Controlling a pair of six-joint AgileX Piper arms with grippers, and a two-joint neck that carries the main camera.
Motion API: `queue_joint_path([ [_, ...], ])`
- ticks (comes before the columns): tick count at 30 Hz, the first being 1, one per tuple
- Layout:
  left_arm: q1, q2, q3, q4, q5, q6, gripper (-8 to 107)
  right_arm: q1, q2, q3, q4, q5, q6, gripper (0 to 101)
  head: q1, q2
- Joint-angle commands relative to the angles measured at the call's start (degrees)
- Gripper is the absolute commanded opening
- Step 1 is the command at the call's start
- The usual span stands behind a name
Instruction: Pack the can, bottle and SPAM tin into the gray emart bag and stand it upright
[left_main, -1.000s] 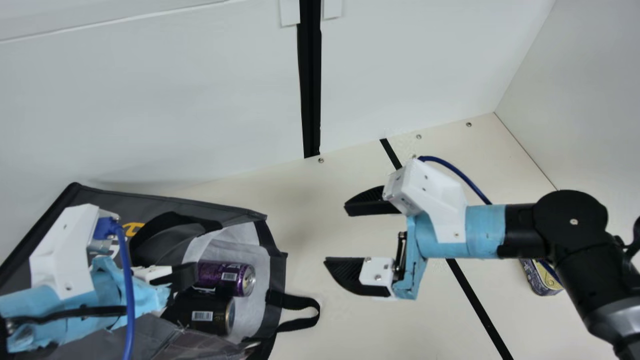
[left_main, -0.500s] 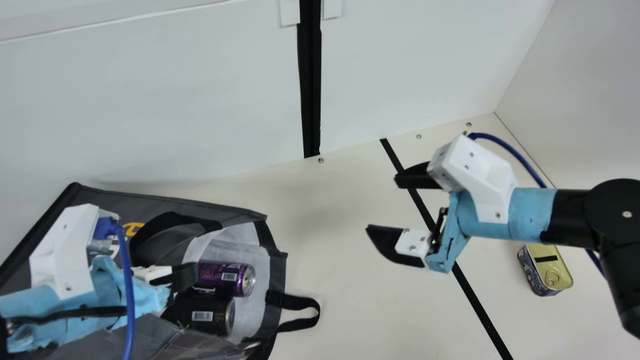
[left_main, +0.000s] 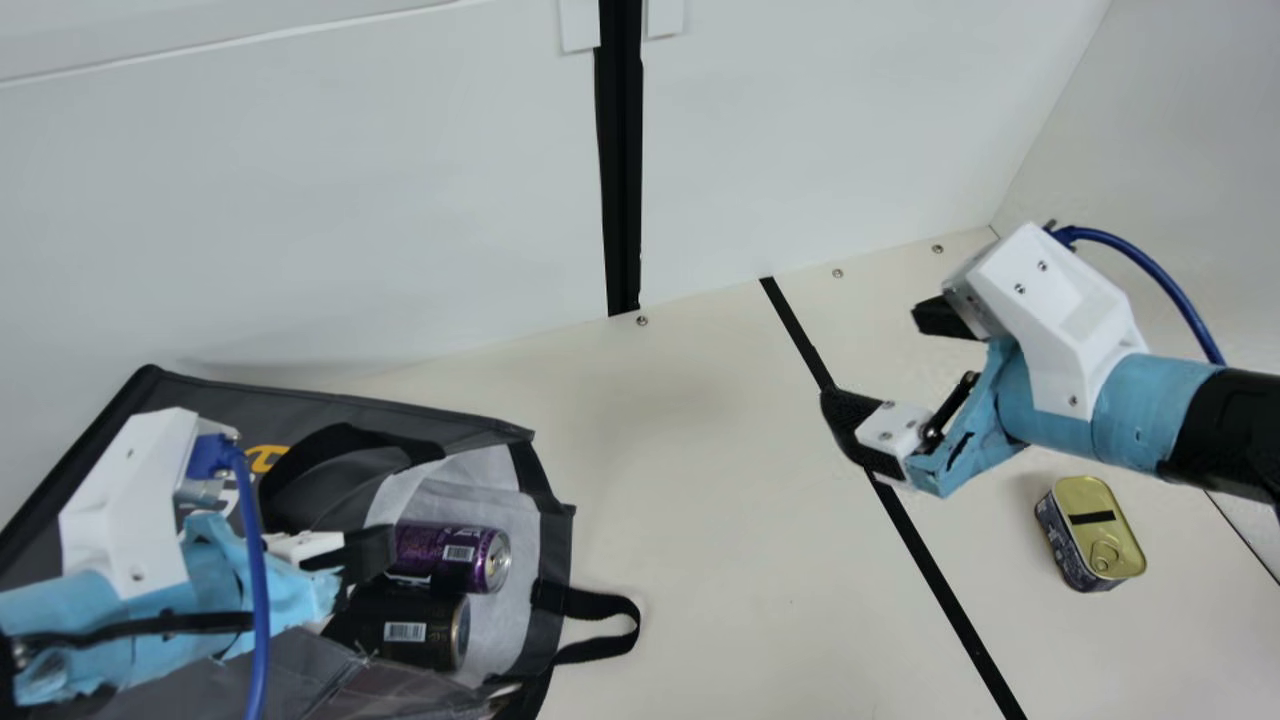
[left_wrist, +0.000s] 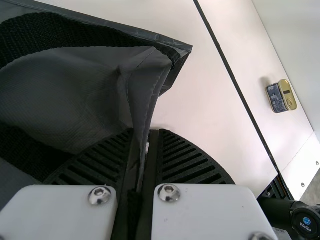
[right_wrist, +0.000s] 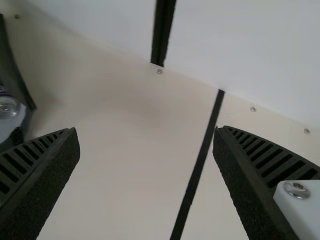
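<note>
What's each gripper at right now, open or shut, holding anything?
Left gripper: closed on an edge of the gray bag.
Right gripper: open, empty, above the table.

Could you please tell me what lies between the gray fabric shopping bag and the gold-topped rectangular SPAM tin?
Between the bag and the tin, the main view shows cream tabletop, bare except for one black stripe.

The SPAM tin (left_main: 1089, 497) looks glossy metal, the bag (left_main: 340, 409) matt cloth.
</note>
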Motion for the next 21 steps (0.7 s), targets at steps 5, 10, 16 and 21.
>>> queue_joint_path([
  [5,0.00,0.00,0.00,0.00,0.00,0.00,-8,0.34,-2.16,0.15,-11.68,-3.33,12.54,95,-1.30,-0.05],
  [10,0.00,0.00,0.00,0.00,0.00,0.00,-8,0.05,-3.66,-0.21,-19.21,-3.33,20.52,95,-1.30,-0.05],
  [16,0.00,0.00,0.00,0.00,0.00,0.00,-8,-0.06,-5.10,-1.28,-26.89,-1.41,28.07,95,-1.30,-0.05],
  [21,0.00,0.00,0.00,0.00,0.00,0.00,-8,0.09,-6.10,-2.33,-31.92,0.97,32.82,95,-1.30,-0.05],
])
